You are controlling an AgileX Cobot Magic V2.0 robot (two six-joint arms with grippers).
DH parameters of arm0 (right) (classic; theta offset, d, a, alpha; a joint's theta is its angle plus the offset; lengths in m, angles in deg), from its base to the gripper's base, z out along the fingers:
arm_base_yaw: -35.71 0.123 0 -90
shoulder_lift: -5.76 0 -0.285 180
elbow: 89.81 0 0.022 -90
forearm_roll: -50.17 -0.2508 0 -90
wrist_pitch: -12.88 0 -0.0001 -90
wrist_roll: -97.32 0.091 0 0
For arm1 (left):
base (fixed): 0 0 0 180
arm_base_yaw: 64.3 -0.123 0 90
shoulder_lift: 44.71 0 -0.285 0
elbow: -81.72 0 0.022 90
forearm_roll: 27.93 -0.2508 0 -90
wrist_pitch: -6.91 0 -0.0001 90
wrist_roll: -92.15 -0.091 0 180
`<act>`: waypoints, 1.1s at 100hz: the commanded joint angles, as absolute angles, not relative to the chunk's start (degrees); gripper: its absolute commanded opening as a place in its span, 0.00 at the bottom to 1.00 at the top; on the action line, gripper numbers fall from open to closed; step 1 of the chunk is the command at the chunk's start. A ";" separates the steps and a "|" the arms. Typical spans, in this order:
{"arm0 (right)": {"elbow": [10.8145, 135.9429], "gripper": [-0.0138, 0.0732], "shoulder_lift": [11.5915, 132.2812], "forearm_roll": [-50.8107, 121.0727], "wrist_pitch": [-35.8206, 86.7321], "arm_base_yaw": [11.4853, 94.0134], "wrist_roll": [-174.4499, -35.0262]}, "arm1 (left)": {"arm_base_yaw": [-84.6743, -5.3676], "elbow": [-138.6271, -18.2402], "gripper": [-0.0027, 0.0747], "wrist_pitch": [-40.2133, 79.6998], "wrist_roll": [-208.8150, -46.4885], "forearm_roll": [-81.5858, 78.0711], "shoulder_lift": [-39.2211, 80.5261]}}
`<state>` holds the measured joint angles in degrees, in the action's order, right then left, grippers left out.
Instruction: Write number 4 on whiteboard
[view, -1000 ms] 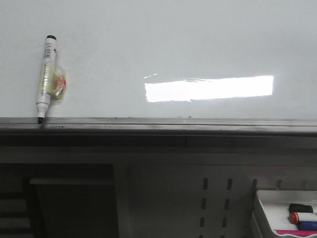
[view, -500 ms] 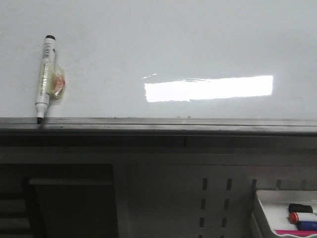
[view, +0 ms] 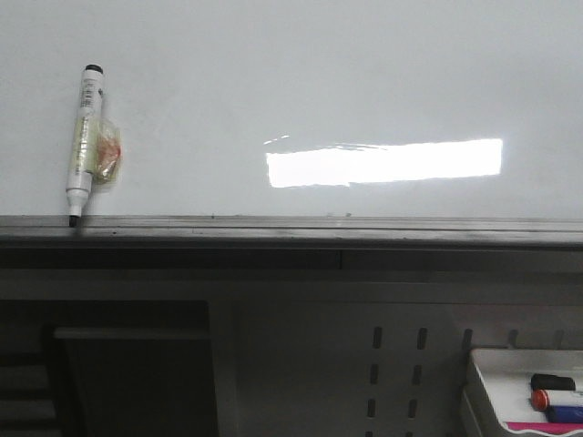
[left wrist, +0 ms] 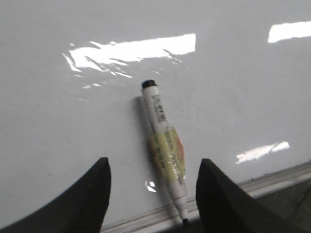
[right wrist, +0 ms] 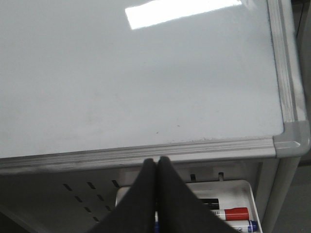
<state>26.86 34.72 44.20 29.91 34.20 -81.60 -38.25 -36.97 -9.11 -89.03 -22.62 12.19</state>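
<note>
Stage: Since I see no stroke anywhere on the whiteboard, I judge the writing has not begun and the pickup comes first.
Whiteboard: it fills the upper part of my front view, glossy, with a bright glare bar across it and a grey ledge along its lower edge.
Number 4: not there; the board is blank in all three views.
Marker: a white marker with a yellowish wrap lies on the board's left part, tip down, touching the ledge.
Left gripper: my wrist camera shows the jaws partly open, empty, with the marker's lower half between them but touching neither.
Right gripper: jaws pressed together on nothing, hanging below the board's lower right corner, above a white tray of spare markers.
Risk, grasp: the marker lies tilted across the jaws' gap; closing off-centre could, I think, nudge it along the ledge or squeeze it out.
Risk, wrap: that loose-looking wrap may slip under the pads.
Risk, tip: it points down at the ledge; a badly angled grip would likely give faint or skipped strokes.
Risk, glare: it hides thin lines from me.
</note>
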 commanded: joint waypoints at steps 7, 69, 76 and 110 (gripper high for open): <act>28.89 0.08 35.62 44.03 26.30 34.26 -81.67 | -33.91 -41.94 0.51 -16.16 -88.45 -21.12 21.23; 28.89 0.08 35.62 44.03 25.96 34.26 -81.67 | -32.19 -44.66 0.58 -22.38 -86.56 -13.38 36.90; 28.89 0.08 35.62 44.03 25.96 34.26 -81.67 | -32.19 -44.66 0.57 -23.56 -86.56 -13.38 37.34; 28.89 0.08 35.51 44.03 25.96 34.26 -81.67 | -32.29 -44.66 0.04 -23.74 -86.56 -11.14 37.46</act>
<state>26.86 34.72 44.20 29.91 34.20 -81.60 -32.65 -43.01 -19.08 -87.08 -11.49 38.50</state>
